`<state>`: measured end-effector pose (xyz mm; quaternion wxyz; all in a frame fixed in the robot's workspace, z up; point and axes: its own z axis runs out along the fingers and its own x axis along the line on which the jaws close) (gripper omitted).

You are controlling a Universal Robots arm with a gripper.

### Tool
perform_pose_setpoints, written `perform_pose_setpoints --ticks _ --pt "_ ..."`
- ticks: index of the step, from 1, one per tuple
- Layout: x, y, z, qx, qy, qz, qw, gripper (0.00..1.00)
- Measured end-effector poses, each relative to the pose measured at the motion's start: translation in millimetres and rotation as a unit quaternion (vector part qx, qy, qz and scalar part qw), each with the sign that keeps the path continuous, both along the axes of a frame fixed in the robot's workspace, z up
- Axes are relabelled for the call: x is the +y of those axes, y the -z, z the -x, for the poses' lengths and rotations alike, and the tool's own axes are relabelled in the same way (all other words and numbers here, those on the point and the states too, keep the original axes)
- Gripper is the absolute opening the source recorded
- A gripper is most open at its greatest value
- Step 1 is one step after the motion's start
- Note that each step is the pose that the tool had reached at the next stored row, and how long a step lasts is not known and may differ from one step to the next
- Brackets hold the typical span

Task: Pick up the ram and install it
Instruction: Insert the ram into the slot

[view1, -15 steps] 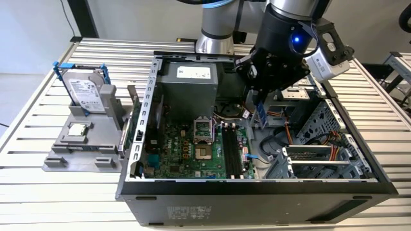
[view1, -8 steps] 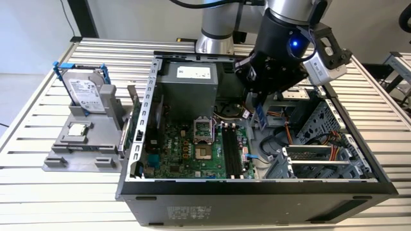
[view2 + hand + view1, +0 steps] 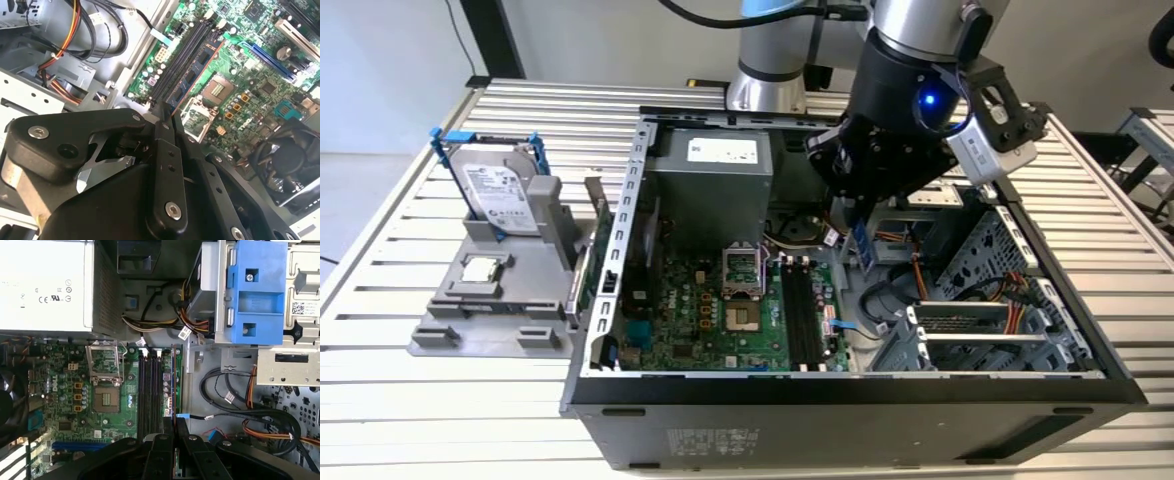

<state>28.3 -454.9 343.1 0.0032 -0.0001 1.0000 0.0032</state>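
My gripper (image 3: 854, 232) hangs inside the open computer case (image 3: 854, 385), above the motherboard's far right part. It is shut on the ram (image 3: 195, 72), a thin blue board with black chips held on edge between the fingertips (image 3: 161, 120). In the first wrist view the ram (image 3: 174, 385) appears as a narrow strip running out from the gripper (image 3: 175, 424), parallel to the black memory slots (image 3: 149, 390) and just beside them. The slots (image 3: 807, 315) lie below the gripper in the exterior view, where the ram (image 3: 862, 247) pokes down from the fingers.
A grey stand outside the case, at the exterior view's left, holds a silver hard drive in a blue frame (image 3: 500, 185) and a small square processor chip (image 3: 480, 268). The power supply (image 3: 720, 150), open processor socket (image 3: 740, 290), loose cables (image 3: 225, 390) and blue drive cage (image 3: 257, 290) surround the slots.
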Motion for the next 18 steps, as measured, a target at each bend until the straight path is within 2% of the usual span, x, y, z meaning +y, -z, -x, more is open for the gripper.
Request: perform_pose_setpoints --ticks 7,18 --pt "0.0 0.4 0.1 0.0 0.0 0.0004 1.0 0.0" --pt "0.1 6.4 0.1 0.0 0.0 0.001 1.0 0.0"
